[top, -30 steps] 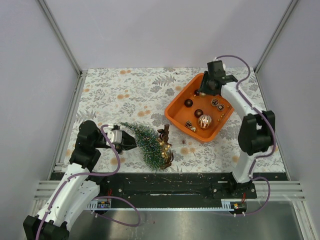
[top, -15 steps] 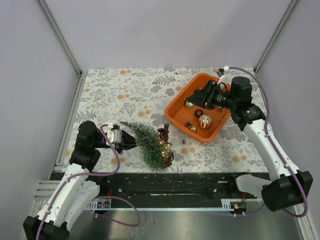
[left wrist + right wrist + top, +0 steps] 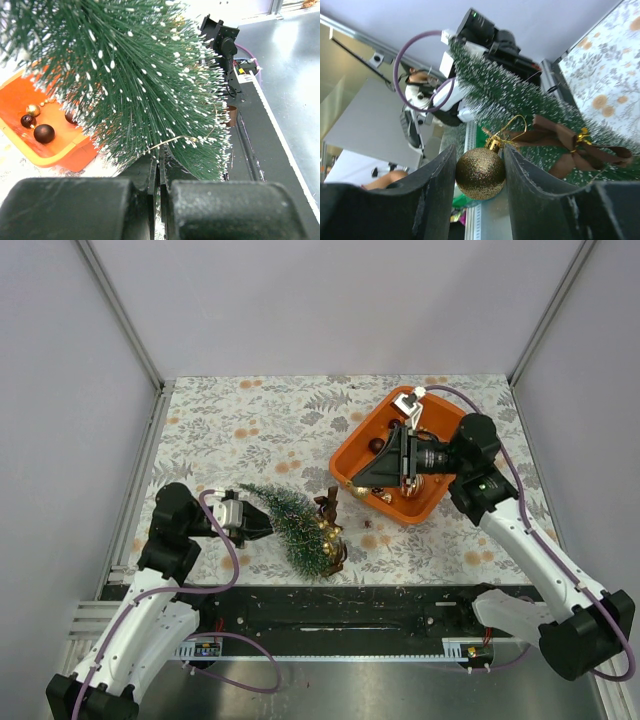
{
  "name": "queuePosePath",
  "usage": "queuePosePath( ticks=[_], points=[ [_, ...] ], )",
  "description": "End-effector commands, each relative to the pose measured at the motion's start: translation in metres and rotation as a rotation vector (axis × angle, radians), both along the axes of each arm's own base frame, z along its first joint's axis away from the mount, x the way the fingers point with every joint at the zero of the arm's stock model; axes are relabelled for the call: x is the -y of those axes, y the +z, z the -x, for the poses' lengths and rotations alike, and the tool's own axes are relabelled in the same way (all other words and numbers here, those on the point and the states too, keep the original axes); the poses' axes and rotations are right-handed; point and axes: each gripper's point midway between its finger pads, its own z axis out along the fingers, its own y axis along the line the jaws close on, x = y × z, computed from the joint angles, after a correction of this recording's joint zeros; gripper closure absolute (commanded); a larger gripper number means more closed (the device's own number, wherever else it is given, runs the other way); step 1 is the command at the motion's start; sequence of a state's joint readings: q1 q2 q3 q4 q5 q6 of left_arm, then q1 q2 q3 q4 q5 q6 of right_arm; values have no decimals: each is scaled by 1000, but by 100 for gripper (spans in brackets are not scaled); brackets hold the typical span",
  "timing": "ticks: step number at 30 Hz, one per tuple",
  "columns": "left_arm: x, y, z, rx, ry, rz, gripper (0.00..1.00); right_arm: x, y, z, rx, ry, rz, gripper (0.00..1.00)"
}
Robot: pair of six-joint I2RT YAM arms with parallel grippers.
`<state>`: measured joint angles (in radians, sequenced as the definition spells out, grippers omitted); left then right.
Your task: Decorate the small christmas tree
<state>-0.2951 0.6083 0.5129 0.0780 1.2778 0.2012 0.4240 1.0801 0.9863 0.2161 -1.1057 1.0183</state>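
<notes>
Right wrist: right jaws clamp bauble (image 3: pixel 480 173), tree (image 3: pixel 520 107) dead ahead, axis diagonal; left jaws clenched at tree's flank.

Bright, even overhead light; shadows soft.
Faint shadows are seen on the floral-patterned table cover (image 3: pixel 260 430). In the left wrist view the near black fingers (image 3: pixel 75 207) are blurred, the frosted dark green bottle-brush tree (image 3: pixel 150 90) sharp. In the right wrist view the glittery gold bauble (image 3: pixel 480 173) is sharp, the background softened.
</notes>
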Motion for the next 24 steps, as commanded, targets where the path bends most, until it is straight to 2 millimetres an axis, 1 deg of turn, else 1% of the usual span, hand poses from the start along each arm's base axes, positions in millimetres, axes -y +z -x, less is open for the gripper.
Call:
queuePosePath(
  ticks=[1,7,11,15,21,22,24],
  points=[
    [-1,12,-1,81,5,24,99,-9,9,30,76,135,-9,71],
    [-1,11,-1,81,5,23,99,-26,14,49,103,203,19,71],
    [-1,10,-2,78,7,21,98,-32,23,52,122,209,9,72],
    [-1,9,-1,77,5,21,99,-38,28,49,130,196,12,73],
    [-1,9,0,77,4,21,98,-54,27,49,145,229,26,74],
    [-1,9,0,75,4,21,98,-57,21,50,116,242,48,74],
    [-1,10,0,78,5,21,98,-64,18,53,114,264,60,74]
  ],
)
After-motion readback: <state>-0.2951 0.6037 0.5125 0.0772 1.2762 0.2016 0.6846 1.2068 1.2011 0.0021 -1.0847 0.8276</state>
